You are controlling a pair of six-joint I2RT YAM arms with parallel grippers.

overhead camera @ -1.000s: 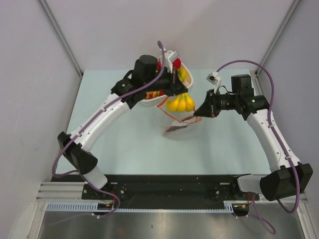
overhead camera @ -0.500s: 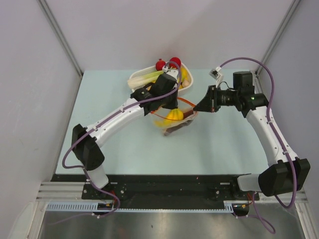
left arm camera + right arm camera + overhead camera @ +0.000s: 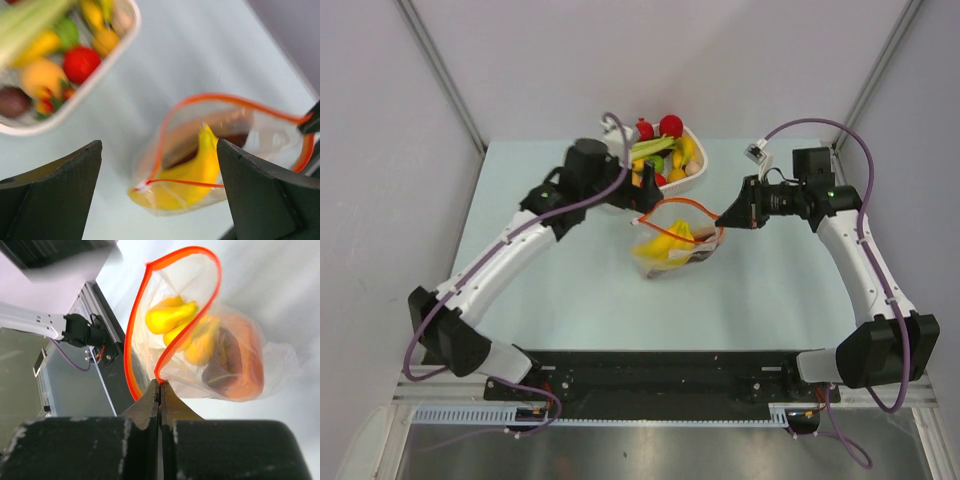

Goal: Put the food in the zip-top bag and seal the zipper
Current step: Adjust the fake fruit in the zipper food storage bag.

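The clear zip-top bag [image 3: 672, 245] lies mid-table with its mouth held open. Its orange-red zipper [image 3: 682, 204] forms a loop. Inside lie food pieces: a yellow banana bunch [image 3: 172, 315], a long dark vegetable [image 3: 224, 365] and an orange piece [image 3: 252, 371]. My right gripper [image 3: 160, 383] is shut on the zipper at the right end of the mouth [image 3: 722, 221]. My left gripper [image 3: 160, 200] hangs open and empty above the bag [image 3: 190, 175], up and to its left in the top view [image 3: 620, 192]. More food sits in the basket.
A white slatted basket [image 3: 697, 170] stands at the back of the table, holding red, yellow and green toy produce and a leek. The left arm covers its left end. In the left wrist view the basket's rim [image 3: 100, 65] is at upper left.
My left gripper has opened, let the banana bunch go into the bag, and drawn back to the left. The right gripper has kept its pinch on the zipper.
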